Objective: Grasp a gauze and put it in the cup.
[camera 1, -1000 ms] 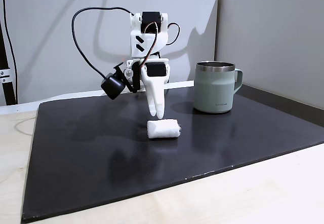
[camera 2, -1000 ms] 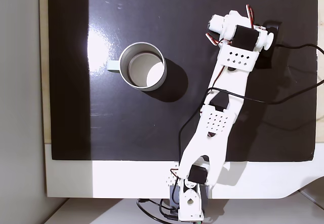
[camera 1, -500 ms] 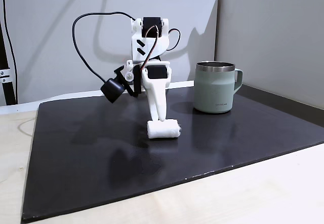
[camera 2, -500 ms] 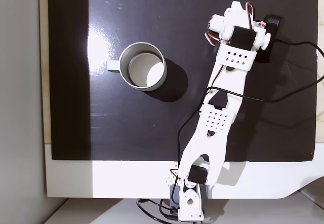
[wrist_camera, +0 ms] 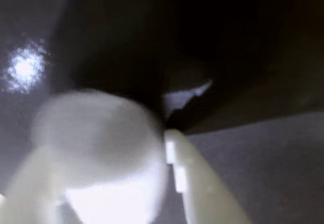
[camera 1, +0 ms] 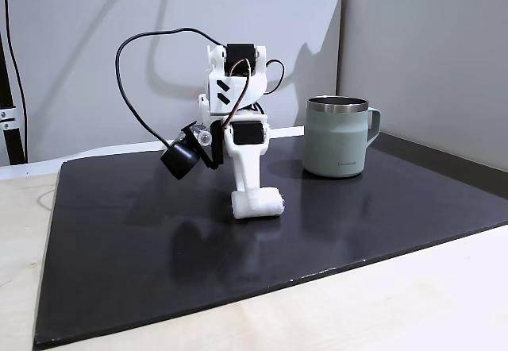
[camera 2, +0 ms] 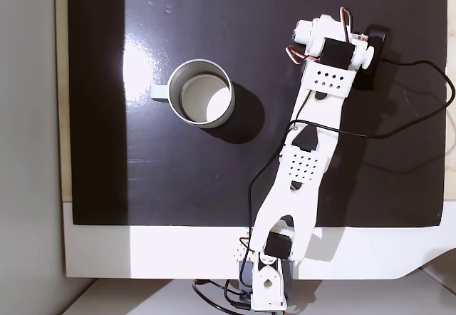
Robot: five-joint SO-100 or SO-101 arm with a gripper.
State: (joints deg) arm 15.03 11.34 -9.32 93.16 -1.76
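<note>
The gauze [camera 1: 268, 202] is a small white fuzzy roll lying on its side on the black mat [camera 1: 143, 240]. My gripper [camera 1: 248, 200] points straight down with its tips at mat level, at the roll's left end. In the wrist view the blurred gauze [wrist_camera: 91, 122] lies between my gripper's [wrist_camera: 104, 143] two fingers; the right finger [wrist_camera: 195, 183] stands at its side. The jaws straddle the roll, still apart. The sage-green cup [camera 1: 337, 136] with a steel rim stands upright to the right and farther back. From above, the cup [camera 2: 203, 93] is empty and my arm [camera 2: 313, 158] covers part of the gauze.
The black mat [camera 2: 178, 179] lies on a light wooden table [camera 1: 381, 303]. A black cable [camera 1: 131, 57] loops from the arm to a small black camera [camera 1: 178, 159] at the wrist. Grey walls close the back and right. The arm's base [camera 2: 267, 279] is at the mat's far edge.
The arm has reached out and lowered: the gripper tips, above and behind the gauze a second ago, now sit at mat level around it. The gauze and cup have stayed put.
</note>
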